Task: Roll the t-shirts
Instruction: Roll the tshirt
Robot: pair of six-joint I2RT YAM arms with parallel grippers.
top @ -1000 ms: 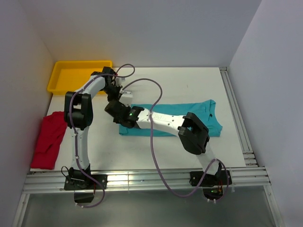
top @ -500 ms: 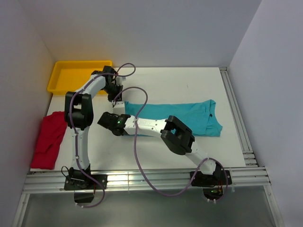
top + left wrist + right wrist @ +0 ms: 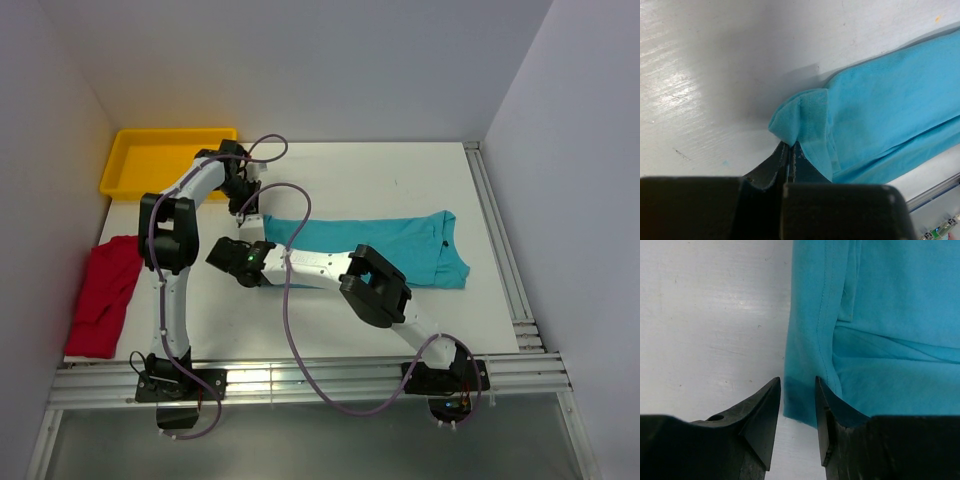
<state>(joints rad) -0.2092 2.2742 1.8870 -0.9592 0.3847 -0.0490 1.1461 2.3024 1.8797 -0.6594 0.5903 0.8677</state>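
The white bench carries everything. The teal t-shirt lies across its middle, folded into a long flat band that runs left to right, with a small dark label near its right end. The red t-shirt sits crumpled at the left edge of the bench, well apart from the teal one. The yellow tray stands in the far left corner, beyond the red shirt. Both arms reach to the left end of the teal band. The left gripper is closed tight, its tips pinching the far left corner of the teal shirt. That corner is pulled up into a small peaked fold just above the tips, while the rest of the cloth spreads away to the right on the bench. The right gripper stands partly open at the near left corner of the same shirt. The hemmed left edge of the cloth runs into the gap between its two fingers. Bare bench lies to the left of that gap, and teal cloth reaches under the right-hand finger. The cloth there lies flat and is not clamped.
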